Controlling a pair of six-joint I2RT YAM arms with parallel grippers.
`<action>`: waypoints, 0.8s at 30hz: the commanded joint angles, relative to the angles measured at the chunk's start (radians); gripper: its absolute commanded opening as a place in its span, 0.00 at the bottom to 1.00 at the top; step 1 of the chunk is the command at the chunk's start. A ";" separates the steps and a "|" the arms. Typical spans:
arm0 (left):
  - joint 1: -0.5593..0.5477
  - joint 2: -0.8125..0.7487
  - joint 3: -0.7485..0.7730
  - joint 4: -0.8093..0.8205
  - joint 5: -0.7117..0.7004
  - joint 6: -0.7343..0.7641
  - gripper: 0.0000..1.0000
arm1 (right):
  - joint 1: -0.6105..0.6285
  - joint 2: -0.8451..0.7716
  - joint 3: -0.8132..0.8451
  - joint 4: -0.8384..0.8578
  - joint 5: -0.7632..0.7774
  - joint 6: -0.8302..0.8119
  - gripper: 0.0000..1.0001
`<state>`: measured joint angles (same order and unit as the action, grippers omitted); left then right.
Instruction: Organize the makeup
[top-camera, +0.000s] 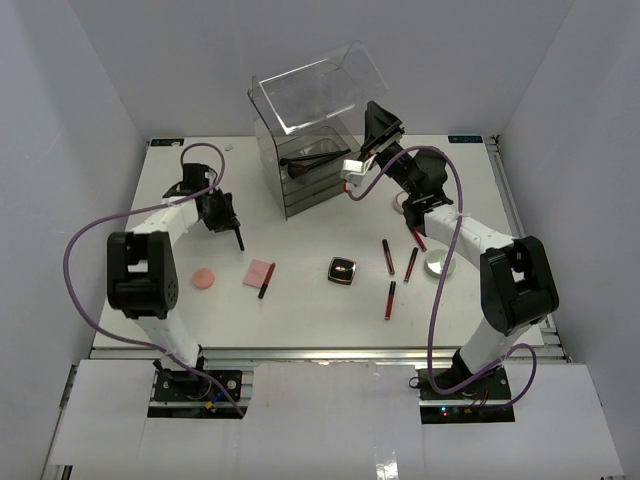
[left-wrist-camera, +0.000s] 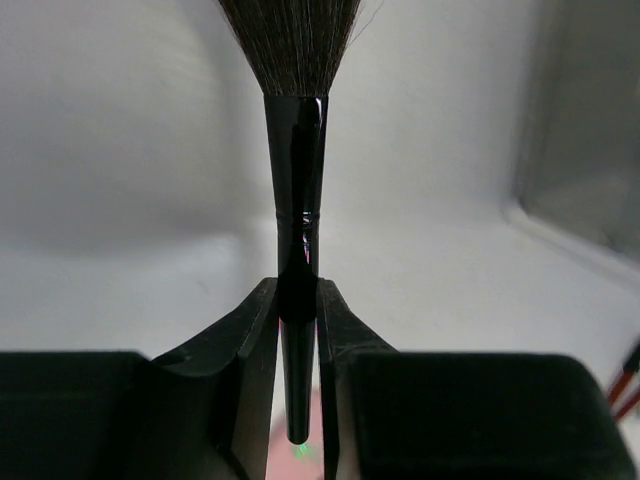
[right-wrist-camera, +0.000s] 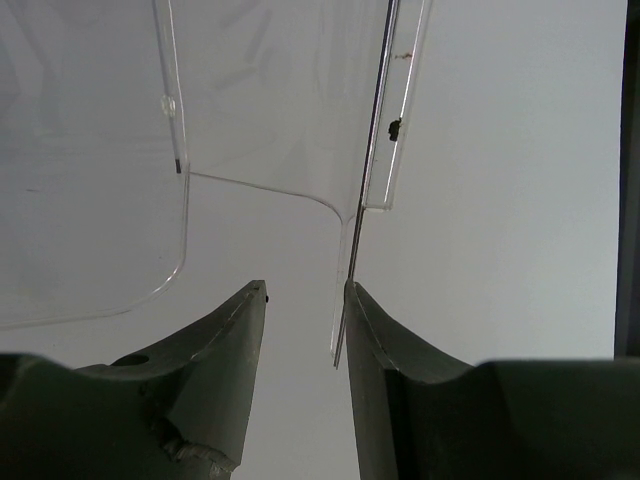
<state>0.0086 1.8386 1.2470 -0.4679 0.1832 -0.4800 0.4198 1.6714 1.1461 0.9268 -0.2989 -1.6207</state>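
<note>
The left gripper (left-wrist-camera: 297, 330) is clenched on the handle of the black brush (left-wrist-camera: 297, 200), which is held left of the tall clear acrylic drawer box (top-camera: 300, 180). The right gripper (right-wrist-camera: 305, 290) is parted at the box's raised lid (top-camera: 320, 85), one finger touching the lid's edge. The pink square palette (top-camera: 259, 273), black square compact (top-camera: 343, 270) and slim red-and-black tubes (top-camera: 386, 256) lie on the desk (top-camera: 300, 315) in front of the box. The compact's marking is too small to be read.

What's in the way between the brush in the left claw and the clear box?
Nothing visible: only bare table lies between the brush and the box, and its lid is raised.
</note>
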 joint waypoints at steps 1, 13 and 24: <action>-0.157 -0.344 -0.100 0.174 -0.018 0.070 0.00 | 0.000 -0.052 0.018 0.111 -0.006 0.020 0.44; -0.488 -0.692 -0.452 0.664 -0.064 0.431 0.00 | 0.008 -0.056 0.051 0.092 0.018 0.059 0.44; -0.572 -0.484 -0.361 0.862 -0.142 0.599 0.00 | 0.008 -0.058 0.058 0.095 0.032 0.066 0.44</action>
<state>-0.5545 1.2971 0.8287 0.2589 0.1121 0.0510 0.4221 1.6703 1.1503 0.9260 -0.2882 -1.5724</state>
